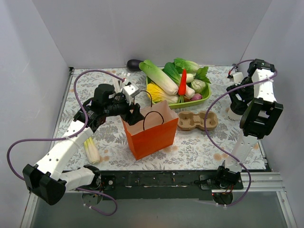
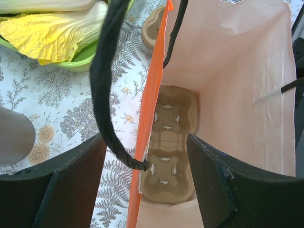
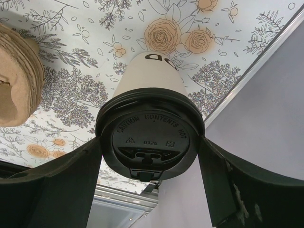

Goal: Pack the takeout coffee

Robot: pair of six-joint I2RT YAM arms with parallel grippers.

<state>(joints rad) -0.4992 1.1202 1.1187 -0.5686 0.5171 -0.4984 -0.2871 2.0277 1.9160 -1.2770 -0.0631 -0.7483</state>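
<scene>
The takeout coffee (image 3: 149,80), a cream-white cup with a black lid (image 3: 151,137), stands on the floral table near its right edge. In the top view it (image 1: 232,114) is mostly hidden behind the right arm. My right gripper (image 3: 151,142) reaches over it, one finger touching each side of the lid. The orange paper bag (image 1: 149,130) stands open mid-table with a brown pulp tray (image 2: 168,152) flat on its bottom. My left gripper (image 2: 146,142) hangs open over the bag's left wall, the black handle (image 2: 107,85) looping between its fingers. A second pulp tray (image 1: 197,120) lies right of the bag.
A green tray (image 1: 207,97) of toy vegetables sits at the back. An eggplant (image 1: 134,64) lies at the far edge. A grey cup (image 2: 14,135) stands left of the bag, and a pale leafy stalk (image 1: 91,151) lies at the front left.
</scene>
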